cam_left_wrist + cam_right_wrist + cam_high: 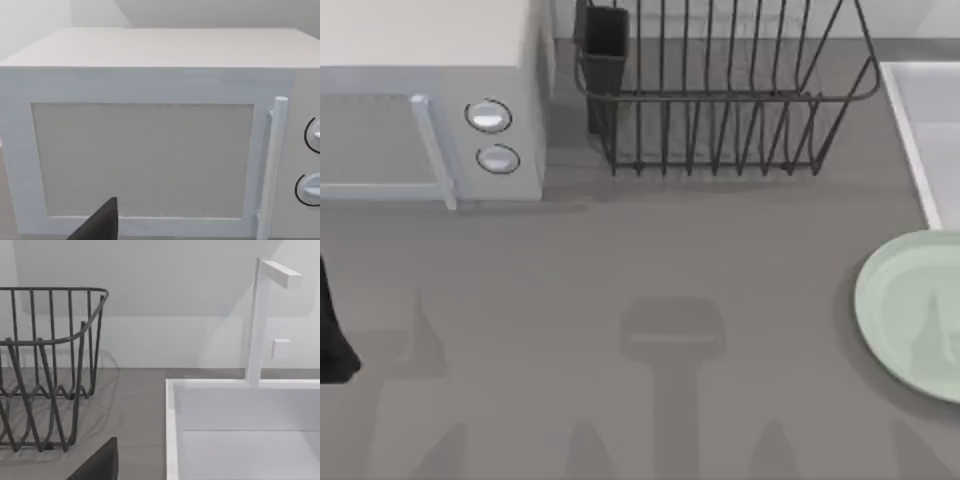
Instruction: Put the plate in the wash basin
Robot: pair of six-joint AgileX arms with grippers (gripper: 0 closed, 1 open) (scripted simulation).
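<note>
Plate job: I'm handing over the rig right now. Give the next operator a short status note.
Left arm: parked at the table's left edge, facing the microwave.
Right arm: its wrist camera looks at the basin, with the dish rack beside it.
Plate: flat on the table at the right edge, just in front of the basin, untouched.
Done: nothing yet.
Left: grasp the plate with the right arm, lift it, set it in the basin.

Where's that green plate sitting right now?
In the top view, the plate lies on the table's right edge, just in front of the wash basin.
</note>
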